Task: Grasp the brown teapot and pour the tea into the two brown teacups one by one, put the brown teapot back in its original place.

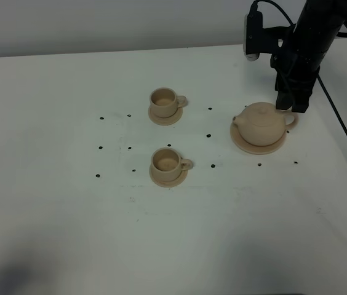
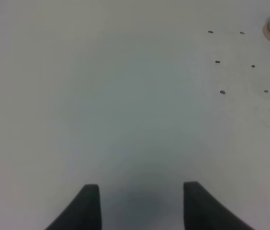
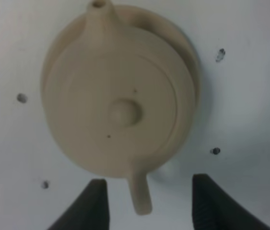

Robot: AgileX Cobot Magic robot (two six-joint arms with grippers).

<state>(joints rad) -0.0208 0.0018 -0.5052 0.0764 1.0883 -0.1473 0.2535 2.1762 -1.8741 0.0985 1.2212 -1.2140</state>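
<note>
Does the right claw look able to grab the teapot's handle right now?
Not yet: the right claw is open, but the handle of the brown teapot lies below its fingers, nothing blocking.

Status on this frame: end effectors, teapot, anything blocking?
Right end effector open, above handle of teapot, not gripping. Left end effector open over table. Teapot upright on saucer. Nothing between it and two teacups.

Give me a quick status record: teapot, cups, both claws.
teapot: brown teapot upright, lid on, on the large saucer
cups: two brown teacups, each on a small saucer, left of teapot
right claw: open, jaws above teapot handle, no contact visible
left claw: open over bare table, holding nothing
</note>
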